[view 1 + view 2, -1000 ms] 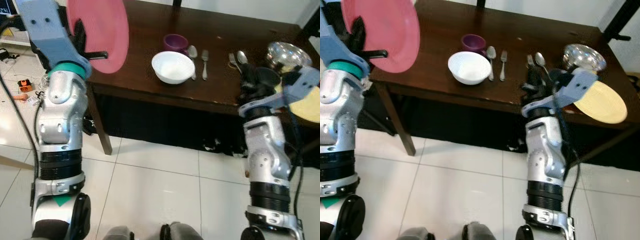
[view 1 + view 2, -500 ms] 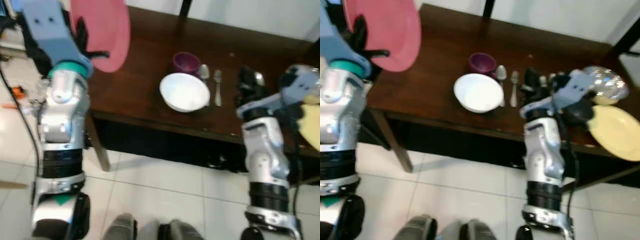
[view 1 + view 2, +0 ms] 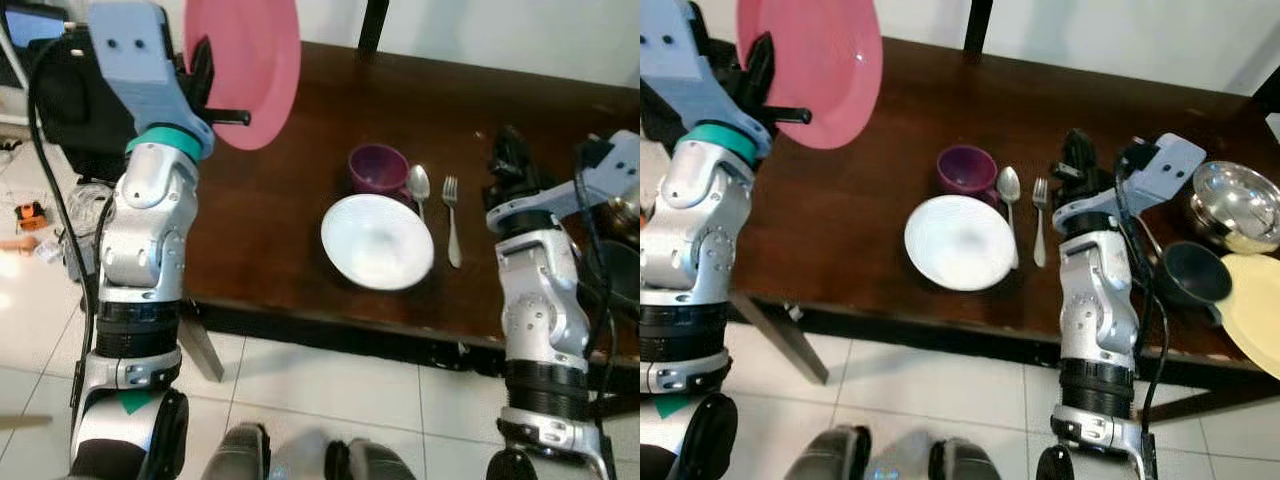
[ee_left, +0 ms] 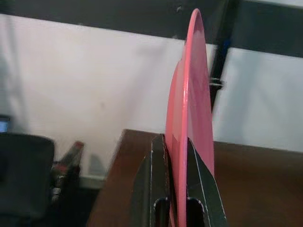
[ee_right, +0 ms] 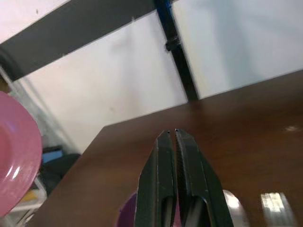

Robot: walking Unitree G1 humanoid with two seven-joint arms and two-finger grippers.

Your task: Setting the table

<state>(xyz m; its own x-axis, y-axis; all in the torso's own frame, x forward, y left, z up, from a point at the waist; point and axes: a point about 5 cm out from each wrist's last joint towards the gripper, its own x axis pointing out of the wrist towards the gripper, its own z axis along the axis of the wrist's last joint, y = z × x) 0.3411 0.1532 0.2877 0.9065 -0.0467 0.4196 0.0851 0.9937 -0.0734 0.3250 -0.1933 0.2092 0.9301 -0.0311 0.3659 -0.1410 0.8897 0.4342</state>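
A pink plate stands on edge, raised over the left end of the dark wooden table, and my left gripper is shut on its rim. Near the table's middle lie a white bowl, a purple cup, a spoon and a fork. Just right of the fork my right gripper hovers over the table, shut with nothing in it; it is also the right gripper in the right wrist view.
At the table's right end sit a silver bowl, a dark bowl and a yellow plate. A black post rises behind the far edge. Dark gear stands to the left on the white tiled floor.
The whole view has moved in toward the table and now looks down on it more steeply. The pink plate stays held in the left gripper; the right gripper stays shut by the fork.
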